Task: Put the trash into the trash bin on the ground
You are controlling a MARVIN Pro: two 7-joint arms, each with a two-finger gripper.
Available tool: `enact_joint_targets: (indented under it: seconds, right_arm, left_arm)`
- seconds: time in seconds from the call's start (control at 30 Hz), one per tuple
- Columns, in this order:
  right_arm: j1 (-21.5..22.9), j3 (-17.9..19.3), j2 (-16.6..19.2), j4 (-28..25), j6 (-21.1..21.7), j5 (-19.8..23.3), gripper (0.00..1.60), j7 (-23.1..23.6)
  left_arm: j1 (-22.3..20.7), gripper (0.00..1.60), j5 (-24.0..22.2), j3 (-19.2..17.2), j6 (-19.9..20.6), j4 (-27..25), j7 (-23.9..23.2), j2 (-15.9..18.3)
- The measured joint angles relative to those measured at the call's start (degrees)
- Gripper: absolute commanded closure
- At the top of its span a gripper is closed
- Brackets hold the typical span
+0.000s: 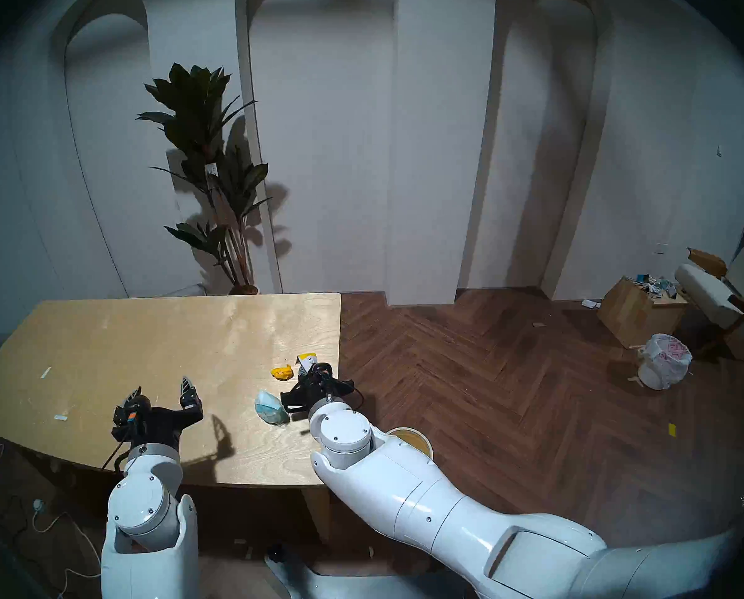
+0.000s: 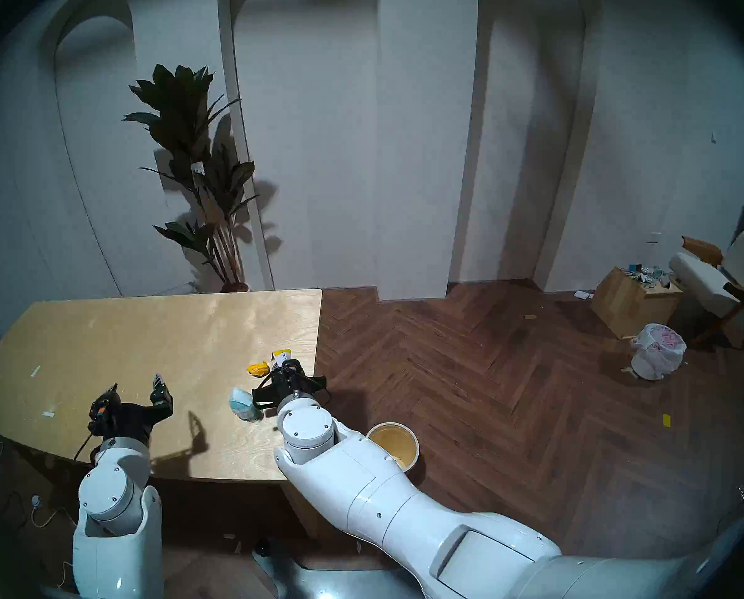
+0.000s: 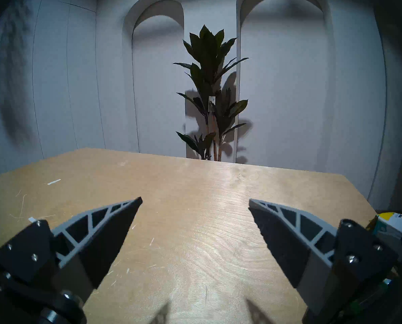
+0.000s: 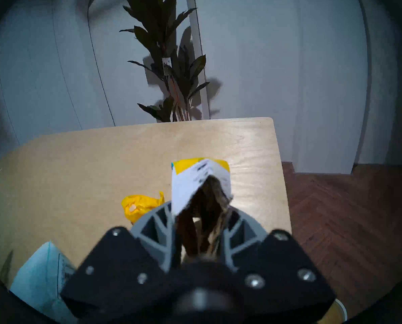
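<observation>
Closing our right claw (image 4: 201,225) on the white-and-yellow carton (image 4: 195,178) near the tabletop's (image 1: 145,347) right edge, its fingers narrowed around it, we judge the next move: lift and swing to the trash bin (image 2: 394,449) on the floor beside that edge.

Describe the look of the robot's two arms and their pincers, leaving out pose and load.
Both arms are glossy white rounded shells with grey bands at the joints and small dark screws. Each ends in a black angular mount. The left pincer and right pincer have grey ribbed triangular fingers with black pads. A black cable and an orange part show at the left wrist.
</observation>
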Motion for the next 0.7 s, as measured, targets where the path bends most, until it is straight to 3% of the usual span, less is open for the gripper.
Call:
enact_joint_targets:
  seconds: [0.3,0.7]
  right_arm:
    - [0.0,2.3,0.5,-3.5,-6.1,0.9,1.60,-2.5]
    - [0.8,9.3,6.5,-6.3,-9.1,3.2,1.60,-4.0]
  left_arm:
    - [-0.7,0.00,0.3,1.5,0.0,0.6,-0.4,0.1]
    - [-1.3,0.00,0.8,1.9,0.0,1.0,-0.4,0.4]
